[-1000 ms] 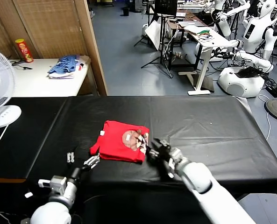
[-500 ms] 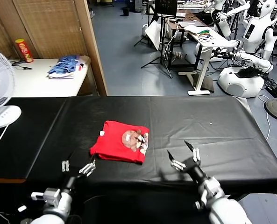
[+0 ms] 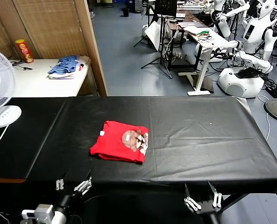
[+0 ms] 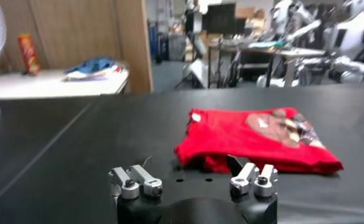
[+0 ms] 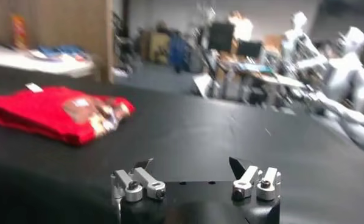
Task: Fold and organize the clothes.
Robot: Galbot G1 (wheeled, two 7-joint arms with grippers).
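Folded red T-shirt [image 3: 120,142] on black table [image 3: 199,135] — grippers apart.

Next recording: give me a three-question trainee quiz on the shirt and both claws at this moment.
1. True or false: the red T-shirt lies folded on the black table.
2. Which claw holds the shirt? A) left claw B) right claw C) neither
3. Fill in: both claws are at the table's ____ edge, fingers spread.

Key: 1 true; 2 C; 3 near
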